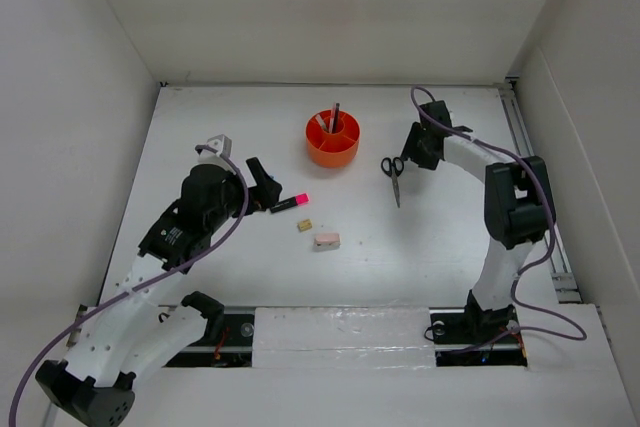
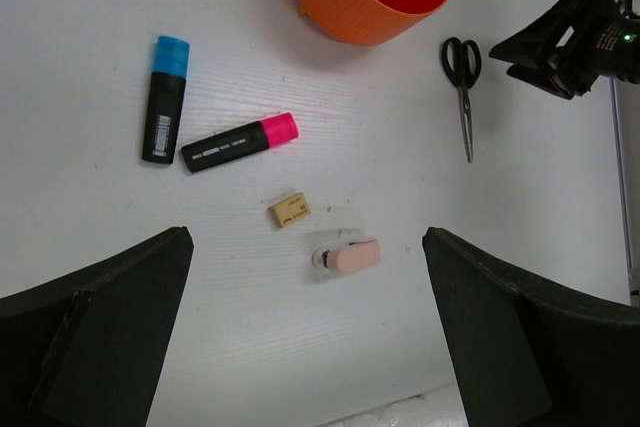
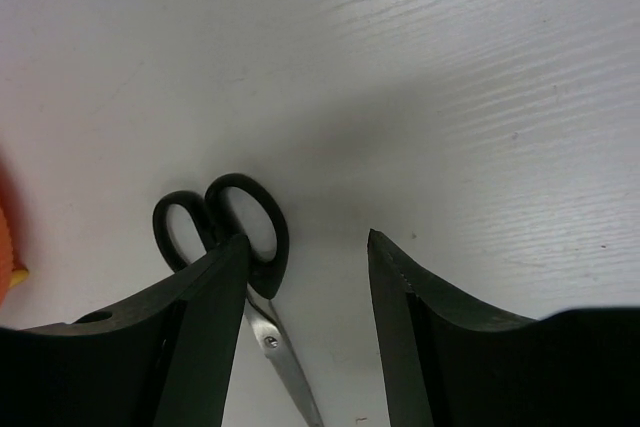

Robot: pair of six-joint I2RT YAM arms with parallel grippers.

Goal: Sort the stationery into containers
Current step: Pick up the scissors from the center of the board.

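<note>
Closest to the lens, the left arm (image 1: 150,277) rises from the near edge and leans out over the white tabletop (image 1: 450,247). Its left fingers (image 2: 110,327) are spread wide and hold nothing. They hang above the loose items left of centre. The right arm (image 1: 510,217) bends over to the far right. The right fingers (image 3: 200,327) are parted to a moderate gap with part of the scissors showing between them. They are low beside the scissors (image 1: 394,175), and the left-hand one overlaps one black handle loop in the right wrist view. Whether it touches cannot be told.

The orange organiser (image 1: 330,155) stands toward the far middle of the tabletop. A slim dark pen (image 1: 336,115) stands up out of it, with a thin pinkish pencil (image 1: 320,125) leaning beside it. The scissors lie closed just right of the organiser, handles toward the far side and blade pointing near.

The blue-capped highlighter (image 2: 165,99) and the pink-capped highlighter (image 2: 238,142) lie near each other, apart, left of the organiser. Just nearer than the pink cap is the tan eraser (image 2: 289,210), and beside it the pinkish eraser (image 2: 350,257).
</note>
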